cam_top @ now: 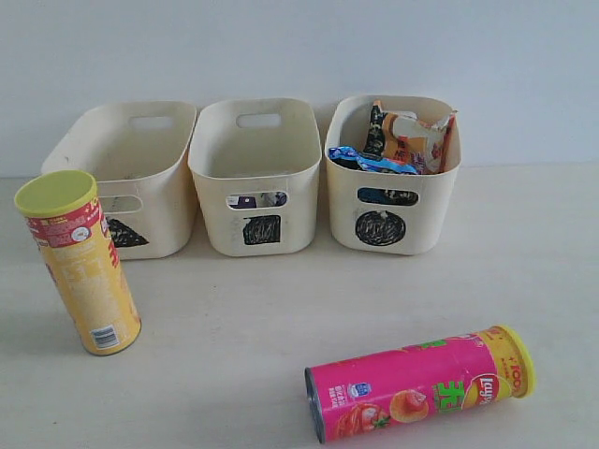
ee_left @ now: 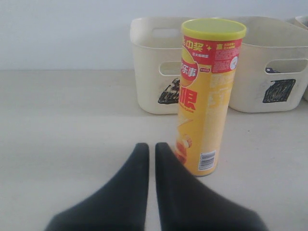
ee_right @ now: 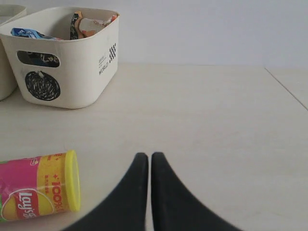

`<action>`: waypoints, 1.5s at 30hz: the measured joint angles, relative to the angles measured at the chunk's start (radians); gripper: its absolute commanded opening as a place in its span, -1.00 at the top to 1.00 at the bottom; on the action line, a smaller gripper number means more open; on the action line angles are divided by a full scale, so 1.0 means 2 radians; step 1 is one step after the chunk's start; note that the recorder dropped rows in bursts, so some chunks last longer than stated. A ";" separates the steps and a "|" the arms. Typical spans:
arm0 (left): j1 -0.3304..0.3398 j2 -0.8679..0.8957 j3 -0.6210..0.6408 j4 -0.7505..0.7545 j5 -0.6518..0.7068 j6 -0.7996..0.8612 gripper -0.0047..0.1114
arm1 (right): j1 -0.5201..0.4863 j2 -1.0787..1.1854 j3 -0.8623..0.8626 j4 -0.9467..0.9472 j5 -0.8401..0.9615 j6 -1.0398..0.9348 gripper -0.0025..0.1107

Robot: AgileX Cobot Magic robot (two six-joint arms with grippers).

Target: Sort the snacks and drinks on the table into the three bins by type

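It looked like a staged test bench in a lab: a plain pale wood-grain worktop (cam_top: 281, 309) set against a plain off-white wall (cam_top: 299, 47), carrying three alike cream bins (cam_top: 211, 201) hand-scribbled in black with a triangle (cam_top: 124, 234), a square (cam_top: 262, 230) and a circle (cam_top: 377, 227).

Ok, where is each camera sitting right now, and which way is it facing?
Exterior: raised in front of the table, looking across at the bins by the wall; no robot part shows.
Left wrist: low behind the left gripper, facing the upright yellow tube and triangle bin; shut black fingers show.
Right wrist: low behind the right gripper, facing the circle bin, lying pink tube beside; shut fingers show.
Shared: exterior and left wrist both show the yellow tube; exterior and right wrist, the pink tube.
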 measured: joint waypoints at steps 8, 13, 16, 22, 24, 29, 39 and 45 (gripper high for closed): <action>0.000 0.000 0.000 0.000 0.000 0.000 0.84 | 0.000 0.000 0.000 0.000 0.009 0.000 0.96; 0.000 0.000 0.000 0.000 0.000 0.000 0.84 | 0.000 0.000 0.000 0.000 0.014 0.000 0.96; 0.000 0.000 0.000 0.000 0.000 0.000 0.84 | 0.000 0.000 0.000 0.000 0.015 0.000 0.96; 0.000 0.000 0.000 0.000 0.000 0.000 0.84 | 0.000 0.000 0.000 0.000 0.015 0.000 0.96; 0.000 0.000 0.000 0.000 0.000 0.000 0.84 | 0.000 0.000 0.000 0.000 0.015 0.000 0.96; 0.000 0.000 0.000 0.000 0.000 0.000 0.84 | 0.000 0.000 0.000 0.000 0.016 0.000 0.96; 0.000 0.000 0.000 -0.046 -0.099 0.000 0.84 | 0.000 0.000 0.000 0.002 0.016 0.000 0.96; 0.000 -0.001 0.000 -0.060 -0.234 -0.014 0.84 | 0.000 0.000 0.000 0.002 0.016 0.000 0.96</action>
